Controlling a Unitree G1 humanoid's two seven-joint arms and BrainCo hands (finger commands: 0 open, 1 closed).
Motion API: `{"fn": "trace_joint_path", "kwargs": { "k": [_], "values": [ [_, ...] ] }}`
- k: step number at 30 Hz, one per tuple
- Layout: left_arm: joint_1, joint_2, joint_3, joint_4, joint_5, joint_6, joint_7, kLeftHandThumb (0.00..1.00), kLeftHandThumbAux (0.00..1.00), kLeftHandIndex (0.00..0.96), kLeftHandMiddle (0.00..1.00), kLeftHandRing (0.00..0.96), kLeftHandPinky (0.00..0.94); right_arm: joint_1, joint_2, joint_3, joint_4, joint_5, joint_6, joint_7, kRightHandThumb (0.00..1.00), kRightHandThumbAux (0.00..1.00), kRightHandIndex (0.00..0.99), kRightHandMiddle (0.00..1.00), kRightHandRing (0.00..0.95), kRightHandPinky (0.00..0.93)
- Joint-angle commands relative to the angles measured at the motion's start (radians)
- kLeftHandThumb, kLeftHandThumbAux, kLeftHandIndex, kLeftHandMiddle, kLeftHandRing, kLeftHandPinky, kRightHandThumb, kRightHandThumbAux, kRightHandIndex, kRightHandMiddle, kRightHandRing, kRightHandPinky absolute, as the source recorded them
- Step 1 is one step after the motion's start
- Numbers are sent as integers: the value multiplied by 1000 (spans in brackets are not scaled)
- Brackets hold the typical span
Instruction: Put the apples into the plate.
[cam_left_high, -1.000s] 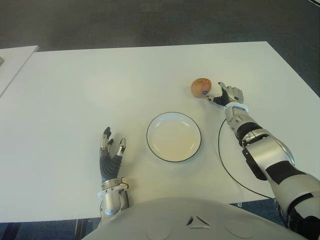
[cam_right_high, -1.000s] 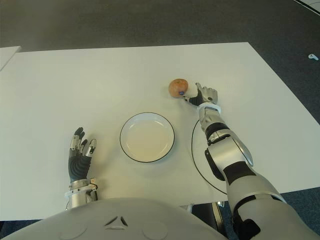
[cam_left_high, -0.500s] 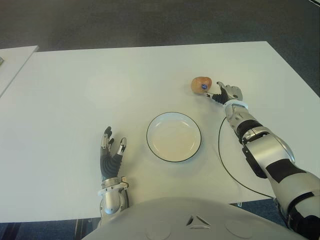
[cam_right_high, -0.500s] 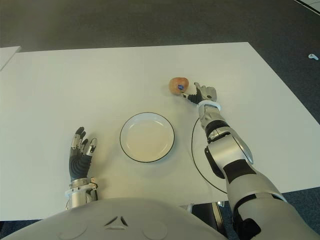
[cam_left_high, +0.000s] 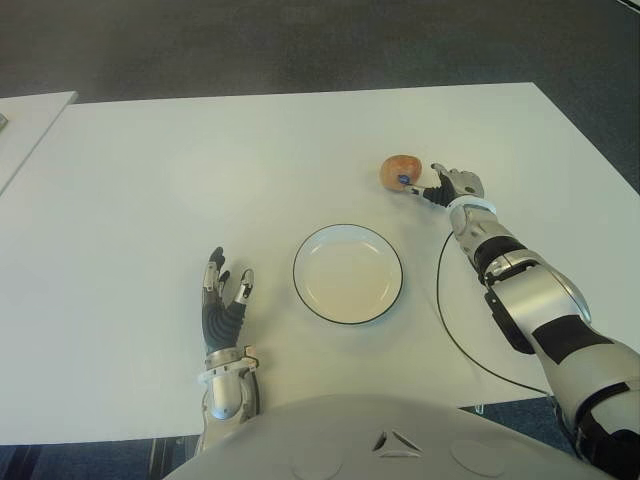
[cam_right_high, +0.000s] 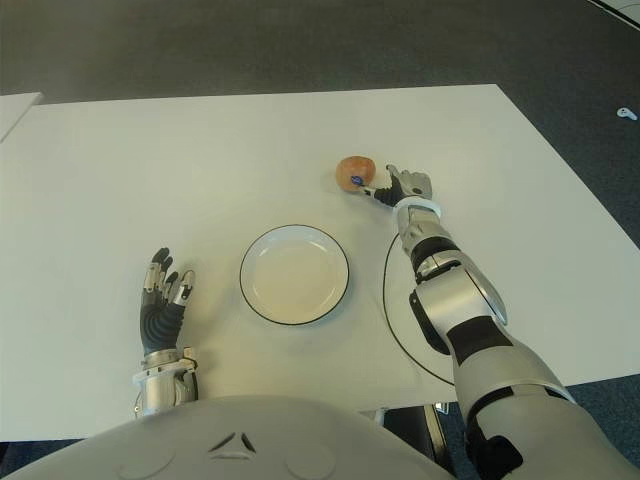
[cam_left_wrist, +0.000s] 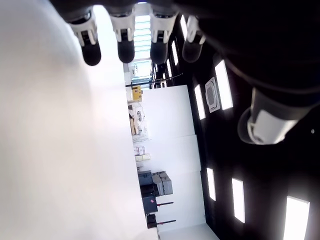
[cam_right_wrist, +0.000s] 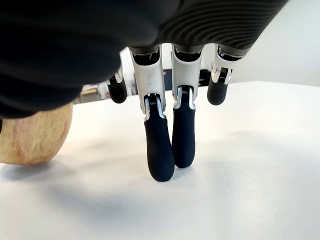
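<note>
On the desk (cam_left_high: 150, 160), left eye view: apple (cam_left_high: 400, 170) sits toward the far right edge, beyond the plate (cam_left_high: 347, 273), which lies near the front edge at centre and holds nothing. Right hand (cam_left_high: 452, 187) is just beside the apple on its right; contact unclear. Left hand (cam_left_high: 224, 307) shows left of the plate, fingers spread, idle.

Right eye view: same layout.

Left wrist view: fingers straight, holding nothing.

Right wrist view: fingers (cam_right_wrist: 160, 150) uncurled, tips pointing down at the desk, apple (cam_right_wrist: 32, 135) off to one side, not enclosed.

Judgement: grasp not made. Bring the palm over the apple, then close evenly so it does not roll away.
</note>
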Motion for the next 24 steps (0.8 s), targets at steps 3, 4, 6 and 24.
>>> {"fn": "trace_joint_path", "kwargs": {
  "k": [3,4,6,24],
  "values": [
    [25,-14,-15,42,-9,61,-15,0,496,39,0,0,0,64,36,36,37,-21,-13,100,139,169,0,0,0,0],
    [28,-16,-18,36,-11,64,-18,0,496,38,0,0,0,62,35,40,38,-24,-13,103,139,168,0,0,0,0],
    [29,-17,-20,30,-14,66,-21,0,497,33,0,0,0,58,34,43,38,-29,-12,108,141,161,0,0,0,0],
    [14,-37,-32,-7,12,111,4,0,499,51,0,0,0,12,25,59,38,-39,-16,131,141,165,0,0,0,0]
  ]
}}
